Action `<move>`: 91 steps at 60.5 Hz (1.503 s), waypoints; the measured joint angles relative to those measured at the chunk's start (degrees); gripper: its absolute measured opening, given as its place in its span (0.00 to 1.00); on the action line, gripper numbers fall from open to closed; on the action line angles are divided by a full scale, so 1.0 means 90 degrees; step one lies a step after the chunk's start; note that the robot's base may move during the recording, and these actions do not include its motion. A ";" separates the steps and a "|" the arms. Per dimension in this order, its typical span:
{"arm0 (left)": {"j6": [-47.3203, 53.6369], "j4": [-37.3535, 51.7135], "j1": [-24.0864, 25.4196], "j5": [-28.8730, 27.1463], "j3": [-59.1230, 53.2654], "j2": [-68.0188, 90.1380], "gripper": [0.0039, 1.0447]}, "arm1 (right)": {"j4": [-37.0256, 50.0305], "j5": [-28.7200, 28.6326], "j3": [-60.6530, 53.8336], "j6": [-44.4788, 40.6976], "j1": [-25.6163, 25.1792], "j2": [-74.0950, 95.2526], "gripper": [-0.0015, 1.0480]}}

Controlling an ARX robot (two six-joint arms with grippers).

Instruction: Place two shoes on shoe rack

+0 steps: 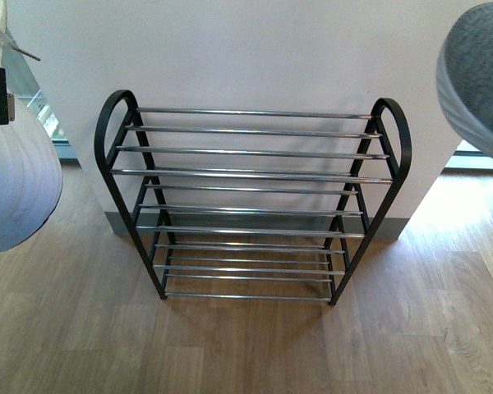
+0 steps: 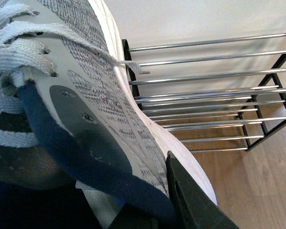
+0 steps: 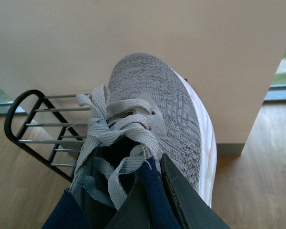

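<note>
The shoe rack (image 1: pixel 251 174) stands against the wall at the centre of the front view, and all its chrome bars are bare. My left gripper (image 2: pixel 157 200) is shut on the dark collar of a grey sneaker (image 2: pixel 100 95). That shoe's white sole (image 1: pixel 16 180) hangs at the far left, above the floor. My right gripper (image 3: pixel 152 186) is shut on the collar of the other grey sneaker (image 3: pixel 167 100), held high at the upper right (image 1: pixel 476 74). The rack also shows beyond each shoe, bars (image 2: pixel 205 76) in the left wrist view and a side frame (image 3: pixel 19 112) in the right.
A white wall (image 1: pixel 255 57) with a grey skirting (image 1: pixel 255 220) backs the rack. Wooden floor (image 1: pixel 246 345) spreads in front of it. Bright window openings (image 1: pixel 45 115) flank the wall on both sides.
</note>
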 joint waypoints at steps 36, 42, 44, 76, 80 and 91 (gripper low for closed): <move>0.0000 0.0000 0.0000 0.0005 0.0000 0.0000 0.01 | -0.1105 0.1877 0.4699 0.2069 0.1739 0.5506 0.01; 0.0000 0.0000 0.0000 0.0005 0.0000 0.0000 0.01 | -0.1331 0.1950 0.5430 0.2142 0.1683 0.6224 0.01; 0.0000 0.0000 0.0000 0.0005 0.0000 0.0000 0.01 | -0.1447 0.1955 0.5717 0.2181 0.1639 0.6475 0.01; 0.0000 0.0000 0.0000 0.0005 0.0000 0.0000 0.01 | -0.1489 0.1819 0.7815 0.1848 0.0809 0.8507 0.01; 0.0000 0.0000 0.0000 0.0005 0.0000 0.0000 0.01 | -0.1486 0.1749 0.7917 0.1821 0.0794 0.8595 0.01; 0.0000 0.0000 0.0000 0.0005 0.0000 0.0000 0.01 | -0.1307 0.1557 0.7980 0.1617 0.0758 0.8733 0.25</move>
